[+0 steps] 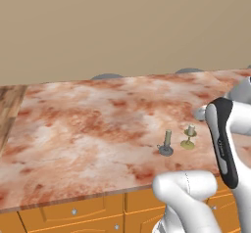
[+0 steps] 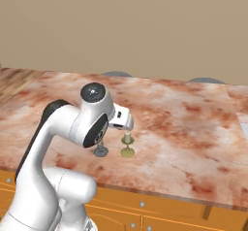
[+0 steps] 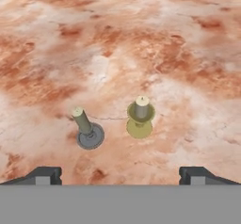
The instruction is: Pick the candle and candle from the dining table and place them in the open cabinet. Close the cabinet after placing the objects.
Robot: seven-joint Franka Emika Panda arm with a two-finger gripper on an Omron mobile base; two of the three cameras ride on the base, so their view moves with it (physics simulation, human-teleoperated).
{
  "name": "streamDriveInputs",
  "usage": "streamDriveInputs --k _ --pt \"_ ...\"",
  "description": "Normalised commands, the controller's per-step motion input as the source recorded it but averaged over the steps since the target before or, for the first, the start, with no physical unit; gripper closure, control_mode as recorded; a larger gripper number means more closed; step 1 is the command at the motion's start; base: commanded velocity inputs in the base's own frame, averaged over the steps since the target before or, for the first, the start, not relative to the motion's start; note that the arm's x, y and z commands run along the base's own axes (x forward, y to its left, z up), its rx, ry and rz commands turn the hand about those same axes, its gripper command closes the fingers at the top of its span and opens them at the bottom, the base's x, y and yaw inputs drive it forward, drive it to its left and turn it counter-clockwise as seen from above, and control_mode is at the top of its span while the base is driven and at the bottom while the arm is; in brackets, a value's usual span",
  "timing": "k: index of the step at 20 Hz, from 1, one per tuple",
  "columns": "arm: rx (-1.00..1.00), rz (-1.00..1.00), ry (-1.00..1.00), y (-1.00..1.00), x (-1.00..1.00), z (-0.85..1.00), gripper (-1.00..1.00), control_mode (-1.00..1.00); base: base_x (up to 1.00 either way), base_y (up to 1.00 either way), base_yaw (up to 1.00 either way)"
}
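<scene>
Two candles stand side by side near the front edge of the marbled dining table (image 1: 73, 129) (image 2: 193, 128) (image 3: 117, 44). One is an olive stick on a dark grey round base (image 1: 166, 144) (image 2: 100, 150) (image 3: 86, 129). The other is a pale stick on a brass-gold holder (image 1: 189, 137) (image 2: 127, 145) (image 3: 140, 117), to its right. My gripper (image 3: 121, 176) hovers above and in front of them, open, with nothing between its fingers. In the hand view both candles lie ahead, between the two fingertips (image 3: 44, 175). The cabinet is under the table's front edge.
Orange drawers with silver knobs (image 1: 73, 211) (image 2: 142, 204) run under the table's front edge. Two grey rounded tops (image 1: 107, 76) (image 1: 188, 71) peek over the far edge before a beige wall. Wooden floor (image 1: 10, 104) shows left of the table.
</scene>
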Motion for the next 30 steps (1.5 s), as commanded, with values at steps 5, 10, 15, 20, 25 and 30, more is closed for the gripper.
streamDriveInputs --k 5,10,15,20,25,30 --pt "0.06 0.07 0.00 -0.37 0.00 -0.51 -1.00 -1.00 0.00 0.00 0.00" --pt "0.06 0.16 0.00 -0.20 0.03 -0.58 -1.00 -1.00 0.00 0.00 0.00" --pt "0.06 0.24 -0.04 -0.11 0.11 -0.50 -1.00 -1.00 0.00 0.00 0.00" --pt "0.01 0.23 -0.08 -0.11 0.32 -0.34 -1.00 -1.00 0.00 0.00 0.00" --pt "0.01 0.21 -0.09 -0.29 0.31 -0.19 -1.00 -1.00 0.00 0.00 0.00" --pt "0.00 0.26 -0.09 -0.22 0.19 -0.16 -1.00 -1.00 0.00 0.00 0.00"
